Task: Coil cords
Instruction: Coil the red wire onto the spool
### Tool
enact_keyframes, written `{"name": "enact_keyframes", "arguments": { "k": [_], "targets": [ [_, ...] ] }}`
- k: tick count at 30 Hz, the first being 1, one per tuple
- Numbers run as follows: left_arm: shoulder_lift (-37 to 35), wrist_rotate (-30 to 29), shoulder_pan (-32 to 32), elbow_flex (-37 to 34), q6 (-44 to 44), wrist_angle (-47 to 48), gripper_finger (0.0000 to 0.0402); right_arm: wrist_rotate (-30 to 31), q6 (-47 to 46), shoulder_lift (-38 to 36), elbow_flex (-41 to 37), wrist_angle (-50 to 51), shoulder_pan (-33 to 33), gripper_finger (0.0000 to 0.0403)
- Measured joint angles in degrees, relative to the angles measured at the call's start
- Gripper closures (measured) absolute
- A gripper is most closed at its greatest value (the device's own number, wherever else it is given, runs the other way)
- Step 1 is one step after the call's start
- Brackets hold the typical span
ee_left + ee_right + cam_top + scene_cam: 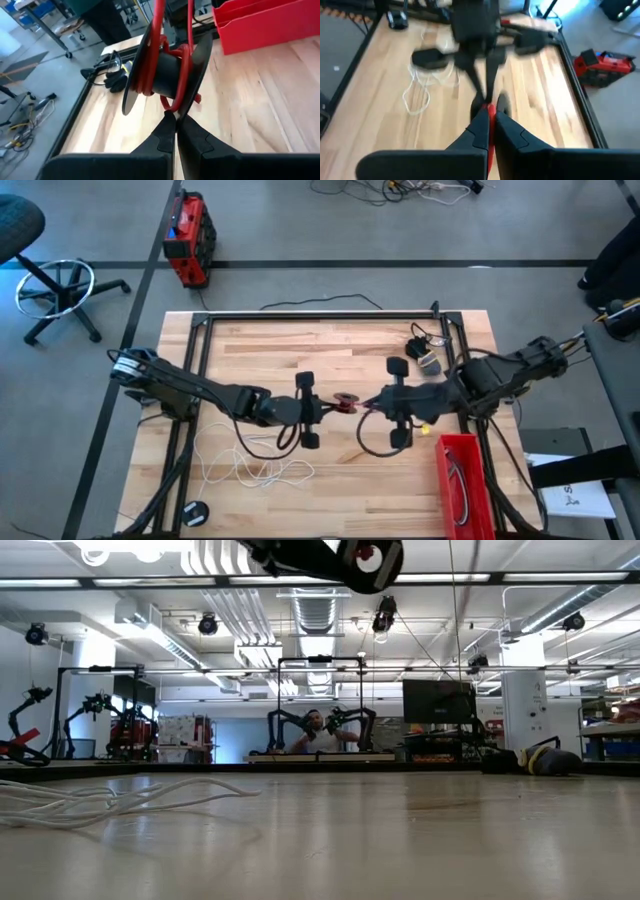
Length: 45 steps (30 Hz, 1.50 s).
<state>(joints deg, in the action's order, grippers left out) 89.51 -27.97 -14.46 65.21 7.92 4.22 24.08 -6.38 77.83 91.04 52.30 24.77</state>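
Red cord [345, 402]: held in the air above mid-counter, between both arms, partly wound into a small coil. Left claw [322, 408]: fingers together, pinched on the coil's near edge; left wrist view shows red loops [172, 75] wrapped around a dark core just past the fingertips. Right claw [372, 406]: closed on the same red cord from the opposite side, fingers pressed together in the right wrist view [489, 117]. White cord [255, 470]: loose, uncoiled loops lying on the wooden counter [330, 350] near the front left, well apart from both claws. Small dark bundle [425, 350]: back right of counter, too small to tell whether a cord. Red bin [462, 480]: front right corner. Step in hand, judged: winding the red cord, midway. Next move likely calls for another loop laid on without slackening either grip, then setting down; white cord not yet begun.
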Motion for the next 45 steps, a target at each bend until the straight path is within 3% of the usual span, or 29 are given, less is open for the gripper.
{"name": "enact_keyframes", "arguments": {
  "k": [9,13,20,27,30,37,45],
  "targets": [
    [-4.6,6.2,0.1,-0.3,1.3,-2.4,0.0401,1.5,-1.6,1.0,-6.2,1.2,1.0,0.0401],
    [-5.9,14.0,0.1,-0.9,0.0,-6.2,0.0401,5.3,-3.9,0.4,-9.3,1.4,1.0,0.0401],
    [-6.1,26.4,0.0,-5.6,0.0,-23.1,0.0401,8.3,-4.5,-0.3,-12.8,-3.7,1.2,0.0401],
    [-4.6,31.1,1.3,-14.1,-0.8,-50.5,0.0401,5.3,1.5,-0.1,-16.7,-21.2,1.5,0.0400],
    [-3.9,31.4,2.2,-16.9,-2.8,-57.5,0.0401,4.2,4.0,0.2,-17.2,-25.5,1.5,0.0396],
    [-0.8,32.5,2.5,-18.7,-5.4,-68.6,0.0401,4.4,6.9,0.2,-17.2,-30.8,1.1,0.0341],
    [0.7,34.6,2.6,-16.1,-5.7,-70.2,0.0401,4.4,5.6,-0.4,-15.2,-27.3,1.8,0.0269]
  ]
}}
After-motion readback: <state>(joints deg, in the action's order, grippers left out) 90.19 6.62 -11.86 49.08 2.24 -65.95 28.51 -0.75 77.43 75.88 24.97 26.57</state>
